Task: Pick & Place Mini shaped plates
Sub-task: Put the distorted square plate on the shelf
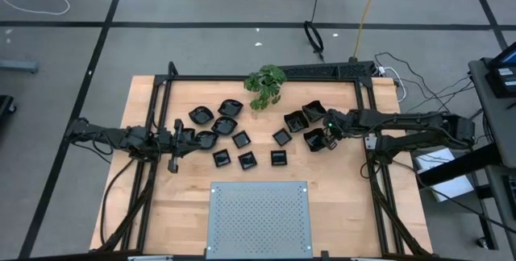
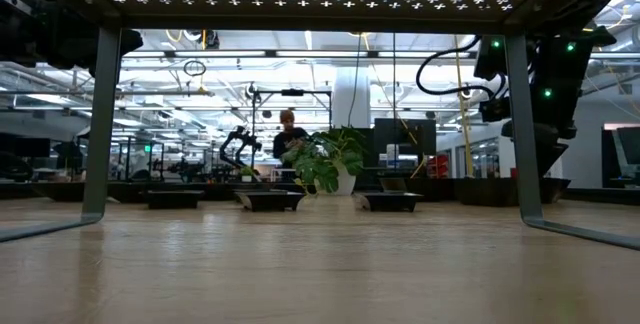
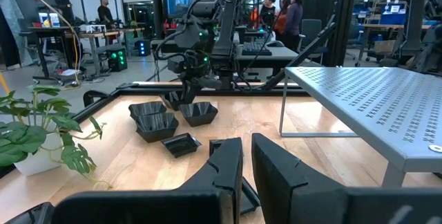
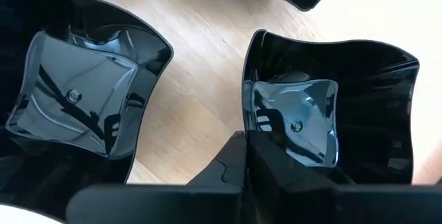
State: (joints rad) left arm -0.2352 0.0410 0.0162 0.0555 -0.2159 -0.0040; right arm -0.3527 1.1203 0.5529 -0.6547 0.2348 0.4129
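Several glossy black mini plates (image 1: 241,139) lie scattered across the far half of the wooden table (image 1: 161,205). My right gripper (image 1: 329,134) reaches in from the right, slanting down, and is shut on the rim of one square plate (image 4: 331,113). A second plate (image 4: 76,106) sits right beside that one. My left gripper (image 1: 192,138) waits level at the left of the group, with its fingers (image 3: 228,169) close together and nothing held. My right gripper (image 4: 247,144) pinches the plate's raised rim (image 4: 246,117) at the middle of one side. One finger is outside the wall and the other finger (image 4: 283,165) is inside the dish. The fingers come from above, slanting down. The plate sits upright, and I cannot tell whether it still touches the table.
A small green plant (image 1: 266,85) in a white pot stands at the far middle. A grey perforated metal panel (image 1: 260,217) on legs takes up the near middle. A black frame (image 1: 367,124) borders the table. More plates (image 1: 295,121) crowd close to the held one.
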